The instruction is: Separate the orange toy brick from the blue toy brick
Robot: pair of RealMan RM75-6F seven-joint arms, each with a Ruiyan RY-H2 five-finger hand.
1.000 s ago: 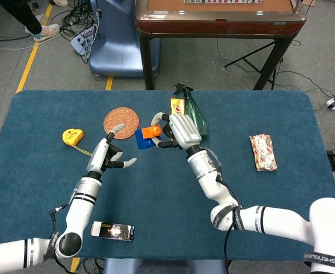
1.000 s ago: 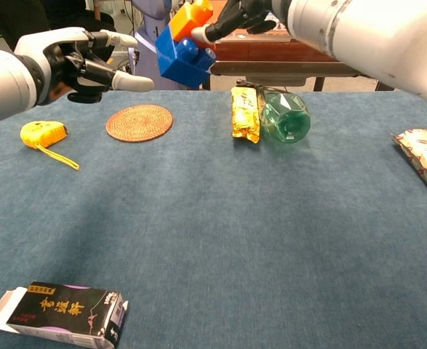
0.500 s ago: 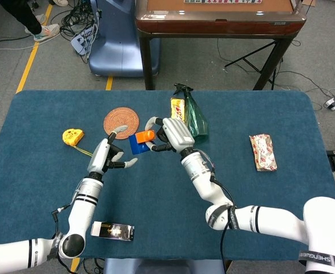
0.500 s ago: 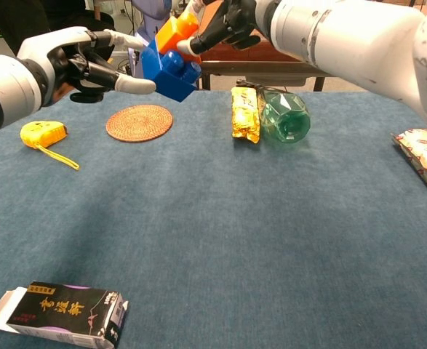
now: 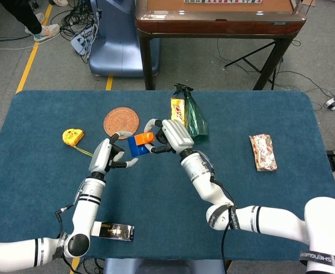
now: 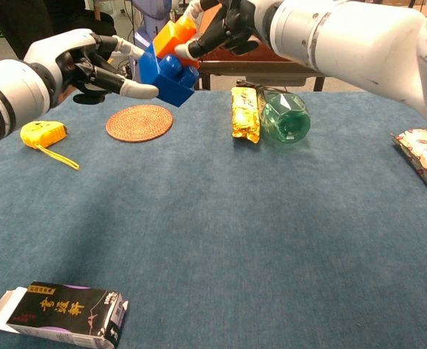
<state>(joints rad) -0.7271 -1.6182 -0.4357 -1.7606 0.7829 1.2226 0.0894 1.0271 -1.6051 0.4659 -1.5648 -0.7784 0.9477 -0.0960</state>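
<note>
The orange brick (image 5: 144,138) (image 6: 174,36) sits stuck on top of the blue brick (image 5: 136,149) (image 6: 166,75), and the pair hangs tilted above the table. My right hand (image 5: 173,135) (image 6: 228,20) pinches the orange brick from the right side. My left hand (image 5: 107,156) (image 6: 81,62) has reached the blue brick's left end. Its fingers (image 6: 139,89) are spread above and below that end and lie against it, without a clear grip.
A round woven coaster (image 5: 121,120), a yellow tape measure (image 5: 72,136), a gold snack packet (image 5: 178,107) and a green bottle (image 5: 194,117) lie at the back of the blue table (image 5: 281,200). A wrapped snack (image 5: 263,152) lies right, a black box (image 5: 112,230) front left.
The right hand has carried the joined bricks left and slightly down. The left hand has closed in, so its spread fingers now bracket the blue brick's left end.
</note>
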